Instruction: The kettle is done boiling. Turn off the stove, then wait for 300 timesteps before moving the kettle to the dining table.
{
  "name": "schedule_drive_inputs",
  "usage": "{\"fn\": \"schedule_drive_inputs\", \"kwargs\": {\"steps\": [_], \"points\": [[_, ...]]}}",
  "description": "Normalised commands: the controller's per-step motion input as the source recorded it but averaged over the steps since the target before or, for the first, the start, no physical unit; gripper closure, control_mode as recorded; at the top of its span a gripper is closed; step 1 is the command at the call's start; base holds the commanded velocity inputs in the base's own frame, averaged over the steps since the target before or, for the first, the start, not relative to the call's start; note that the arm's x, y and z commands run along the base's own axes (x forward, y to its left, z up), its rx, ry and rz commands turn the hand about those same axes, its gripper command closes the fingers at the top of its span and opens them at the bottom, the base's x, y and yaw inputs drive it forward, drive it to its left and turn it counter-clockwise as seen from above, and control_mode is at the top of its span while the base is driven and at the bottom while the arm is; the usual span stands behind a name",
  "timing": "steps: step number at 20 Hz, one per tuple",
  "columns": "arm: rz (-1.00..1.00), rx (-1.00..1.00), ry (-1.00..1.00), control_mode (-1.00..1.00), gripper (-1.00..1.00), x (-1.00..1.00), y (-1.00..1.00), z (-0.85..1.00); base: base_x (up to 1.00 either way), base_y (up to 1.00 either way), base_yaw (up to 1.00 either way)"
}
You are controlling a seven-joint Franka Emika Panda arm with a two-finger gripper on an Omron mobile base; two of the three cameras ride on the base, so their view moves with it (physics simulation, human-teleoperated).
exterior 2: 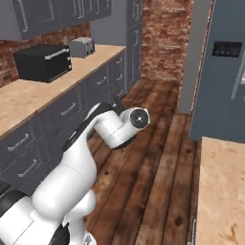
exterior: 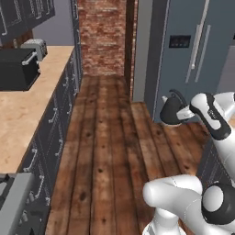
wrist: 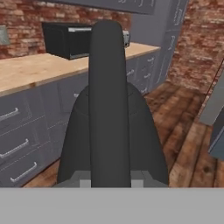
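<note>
You have the kettle (exterior: 171, 111) in the air, carried over the wood floor (exterior: 108, 151) of the aisle, with the fridge (exterior: 193, 50) just behind it on the right. In the hand view the kettle's (wrist: 114, 140) dark body sits right against the camera, its handle (wrist: 109, 100) running straight up the middle between the fingers. The claw (exterior: 187, 113) is closed on that handle, and the kettle sits in front of your grip, at about the same height.

Treat it as a rigid, smooth body on a thin arched handle. Judged from its shape, it is likely to swing or pivot about the handle if you turn the arm sharply, and any water inside would add weight and slosh. The grip is now low on the back side of the handle, so keep the kettle level.

On the left runs a long desk (exterior: 27, 110) with a black microwave (exterior: 17, 69) and a toaster (exterior: 36, 47) at its far end. A light wood desk (exterior 2: 221, 191) lies near on the right, probably the dining table.
</note>
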Motion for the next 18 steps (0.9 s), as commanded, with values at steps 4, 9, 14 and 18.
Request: {"fn": "schedule_drive_inputs", "kwargs": {"steps": [4,9,14,18], "points": [[0.0,0.0,0.0,1.0,1.0,0.0,0.0,0.0,0.0,0.04,-0.38],[0.0,0.0,0.0,1.0,1.0,0.0,0.0,0.0,0.0,0.07,-0.41],[0.0,0.0,0.0,1.0,1.0,0.0,0.0,0.0,0.0,0.08,-0.41],[0.0,0.0,0.0,1.0,1.0,0.0,0.0,0.0,0.0,0.15,-0.38]]}}
